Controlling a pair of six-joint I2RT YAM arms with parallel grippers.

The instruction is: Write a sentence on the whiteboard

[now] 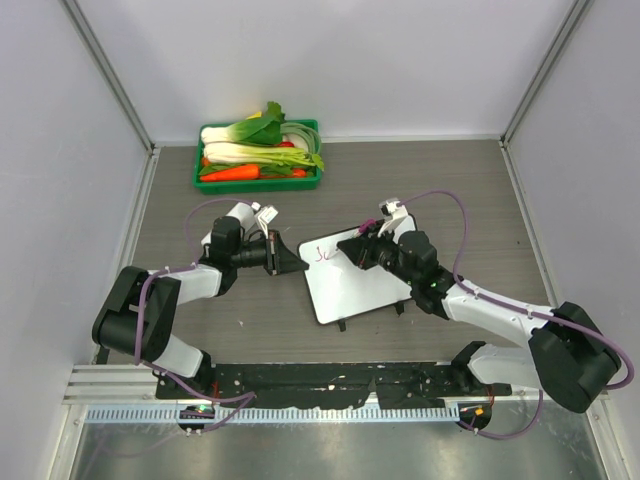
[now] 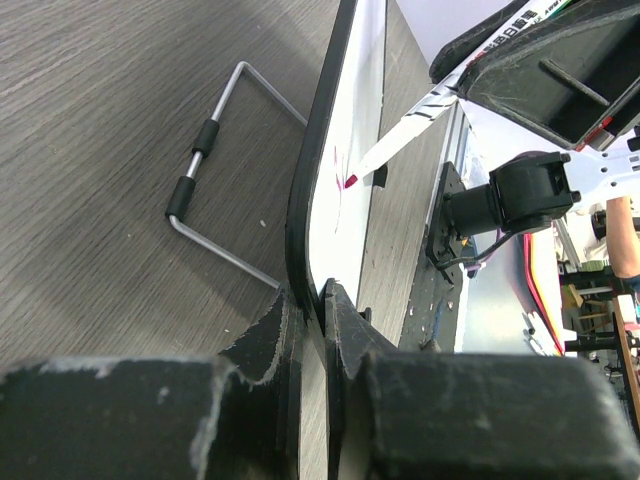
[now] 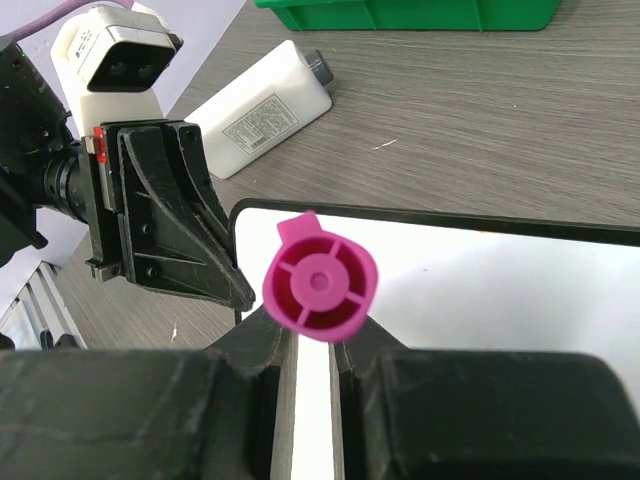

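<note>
The whiteboard (image 1: 355,285) stands tilted on the table between the arms, propped up by its wire stand. My left gripper (image 1: 290,258) is shut on its left edge; in the left wrist view the gripper (image 2: 318,300) clamps the board's dark rim (image 2: 300,215). My right gripper (image 1: 365,245) is shut on a pink marker (image 3: 320,278), seen end-on. The marker's tip (image 2: 349,181) touches the white surface (image 2: 362,90). A few thin pink strokes of the sentence (image 1: 322,255) stand near the board's upper left corner.
A green tray (image 1: 260,184) of vegetables sits at the back left. A white bottle (image 3: 265,108) lies on the table behind my left gripper. The board's wire stand leg (image 2: 215,190) sticks out underneath. Grey walls close in the table's left, right and far sides.
</note>
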